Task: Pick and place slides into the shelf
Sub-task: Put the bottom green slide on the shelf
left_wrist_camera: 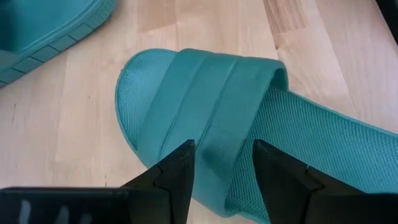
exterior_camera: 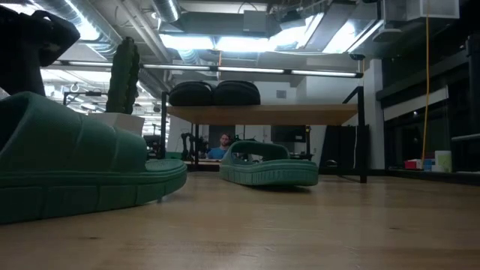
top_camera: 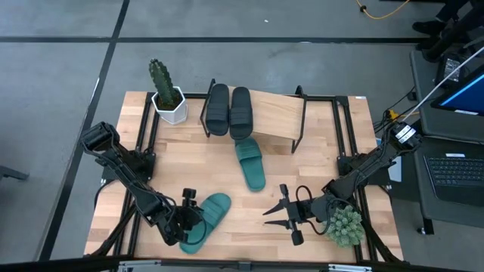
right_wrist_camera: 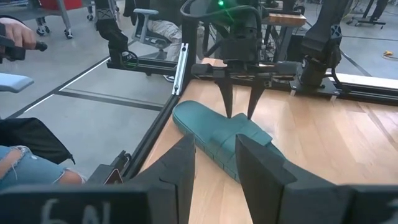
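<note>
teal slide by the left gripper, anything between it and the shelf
Yes: the other teal slide lies on the table between the near teal slide and the shelf. The left gripper is open over the near slide's strap. Two black slides fill the shelf's left part.

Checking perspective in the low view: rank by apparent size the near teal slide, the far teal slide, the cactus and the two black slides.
1. Near teal slide, inflated by nearness.
2. Far teal slide.
3. Cactus.
4. Two black slides on the shelf, alike, not ranked apart.
</note>
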Controlling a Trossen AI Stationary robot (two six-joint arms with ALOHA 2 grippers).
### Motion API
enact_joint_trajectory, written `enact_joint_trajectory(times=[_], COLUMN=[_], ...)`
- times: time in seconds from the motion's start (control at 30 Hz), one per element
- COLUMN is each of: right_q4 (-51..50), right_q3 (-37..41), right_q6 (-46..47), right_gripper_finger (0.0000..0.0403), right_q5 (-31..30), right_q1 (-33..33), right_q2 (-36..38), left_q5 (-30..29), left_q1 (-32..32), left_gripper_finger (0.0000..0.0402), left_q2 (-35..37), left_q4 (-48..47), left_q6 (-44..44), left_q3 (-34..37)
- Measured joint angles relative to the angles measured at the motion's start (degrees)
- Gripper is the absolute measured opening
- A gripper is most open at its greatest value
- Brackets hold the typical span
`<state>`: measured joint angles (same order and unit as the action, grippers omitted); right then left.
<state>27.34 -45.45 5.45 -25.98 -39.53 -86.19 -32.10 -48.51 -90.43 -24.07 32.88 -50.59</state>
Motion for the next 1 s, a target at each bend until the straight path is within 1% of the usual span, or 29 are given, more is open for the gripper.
enact_joint_trajectory(times=[0.7,0.8,1.0], right_q4=[-0.03,-0.03,-0.03], right_q3=[0.0,0.0,0.0], right_q6=[0.31,0.31,0.31], right_gripper_finger=[0.0116,0.0116,0.0116], right_q5=[-0.02,0.0,-0.01], right_q1=[0.0,0.0,0.0], right_q2=[0.0,0.0,0.0], left_q5=[0.11,0.14,1.3], left_q1=[0.0,0.0,0.02], left_gripper_finger=[0.015,0.0134,0.0079], left_q2=[0.0,0.0,0.04], left_q4=[-3.87,-4.6,-6.49], left_q6=[0.09,0.23,2.75], left_q3=[0.0,0.0,0.0])
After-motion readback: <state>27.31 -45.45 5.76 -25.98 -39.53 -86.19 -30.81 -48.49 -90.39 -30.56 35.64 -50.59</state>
